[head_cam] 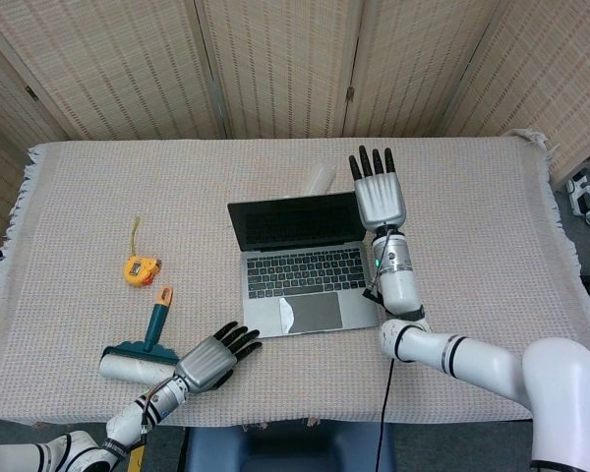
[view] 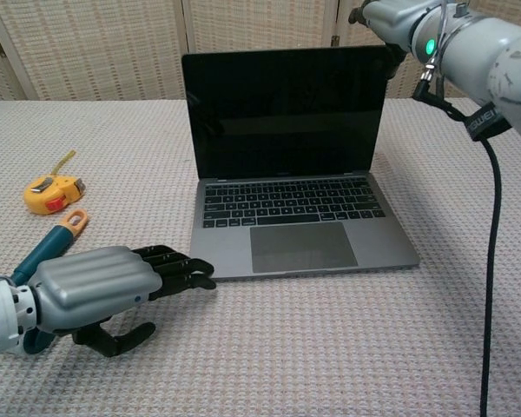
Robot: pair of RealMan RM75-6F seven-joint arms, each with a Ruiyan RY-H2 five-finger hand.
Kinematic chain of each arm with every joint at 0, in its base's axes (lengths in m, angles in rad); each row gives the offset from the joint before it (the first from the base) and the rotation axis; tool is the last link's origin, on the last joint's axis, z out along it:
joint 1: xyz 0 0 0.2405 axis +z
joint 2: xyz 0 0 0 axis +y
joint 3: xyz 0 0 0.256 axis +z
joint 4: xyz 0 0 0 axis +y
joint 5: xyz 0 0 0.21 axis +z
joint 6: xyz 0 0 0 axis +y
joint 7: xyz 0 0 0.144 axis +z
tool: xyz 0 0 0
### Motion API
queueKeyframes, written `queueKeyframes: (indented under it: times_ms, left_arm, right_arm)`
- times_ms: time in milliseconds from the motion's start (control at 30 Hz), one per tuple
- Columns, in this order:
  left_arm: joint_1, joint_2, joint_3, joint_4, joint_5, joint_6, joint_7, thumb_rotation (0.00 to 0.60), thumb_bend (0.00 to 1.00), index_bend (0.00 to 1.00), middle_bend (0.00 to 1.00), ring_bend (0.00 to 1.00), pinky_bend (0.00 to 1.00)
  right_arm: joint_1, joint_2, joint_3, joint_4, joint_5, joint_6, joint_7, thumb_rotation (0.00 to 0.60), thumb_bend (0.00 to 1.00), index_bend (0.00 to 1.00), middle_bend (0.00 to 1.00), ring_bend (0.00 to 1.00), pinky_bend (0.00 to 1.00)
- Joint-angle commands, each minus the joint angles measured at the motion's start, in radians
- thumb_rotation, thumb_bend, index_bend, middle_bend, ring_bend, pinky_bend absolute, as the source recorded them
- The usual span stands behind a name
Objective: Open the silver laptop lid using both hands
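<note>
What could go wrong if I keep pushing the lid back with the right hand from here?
1. The laptop already stands open; the left hand rests on the cloth beside its base, not on it, so more push from the right hand may slide or tip it.
2. A white tube lies behind the lid and may get knocked.

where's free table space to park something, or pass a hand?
Widest bare cloth: right of the laptop and right hand, out to the table edge. Also the far-left strip behind the tape measure. Crowded front-left: lint roller, left hand.
</note>
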State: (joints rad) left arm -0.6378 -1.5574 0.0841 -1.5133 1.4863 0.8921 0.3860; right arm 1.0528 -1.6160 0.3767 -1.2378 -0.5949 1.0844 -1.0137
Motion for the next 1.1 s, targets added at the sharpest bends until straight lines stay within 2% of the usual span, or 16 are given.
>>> queueKeyframes:
  times_ms: [33,300,433,567,867,1100]
  left_arm:
    - [-0.001,-0.001,-0.001,0.000,-0.001,-0.001,0.000,0.600,0.66,0.03,0.01,0.00,0.00]
    - [-0.003,-0.002,-0.002,-0.002,-0.005,-0.005,0.002,0.600,0.66,0.03,0.01,0.00,0.00]
    - [0.001,0.005,-0.004,-0.012,-0.001,0.008,-0.013,0.600,0.66,0.03,0.01,0.00,0.00]
    - [0.008,0.025,-0.002,-0.027,0.018,0.033,-0.033,0.600,0.66,0.03,0.01,0.00,0.00]
    - [0.041,0.130,-0.009,-0.111,0.052,0.131,-0.089,0.600,0.66,0.03,0.01,0.00,0.00]
    - [0.113,0.235,-0.026,-0.134,0.039,0.260,-0.160,0.600,0.66,0.03,0.01,0.01,0.00]
  right_arm:
    - [0.009,-0.003,0.002,0.016,0.010,-0.005,0.001,0.600,0.58,0.00,0.00,0.00,0.00]
    - [0.032,-0.014,0.007,0.053,0.035,-0.016,0.001,0.600,0.58,0.00,0.00,0.00,0.00]
    - [0.026,0.003,-0.001,0.025,0.017,-0.019,0.022,0.600,0.58,0.00,0.00,0.00,0.00]
    - [-0.017,0.078,-0.025,-0.095,-0.039,-0.015,0.078,0.600,0.58,0.00,0.00,0.00,0.00]
    - [-0.171,0.329,-0.078,-0.457,-0.192,0.040,0.247,0.600,0.58,0.00,0.00,0.00,0.00]
    - [-0.322,0.503,-0.178,-0.641,-0.382,0.088,0.397,0.600,0.58,0.00,0.00,0.00,0.00]
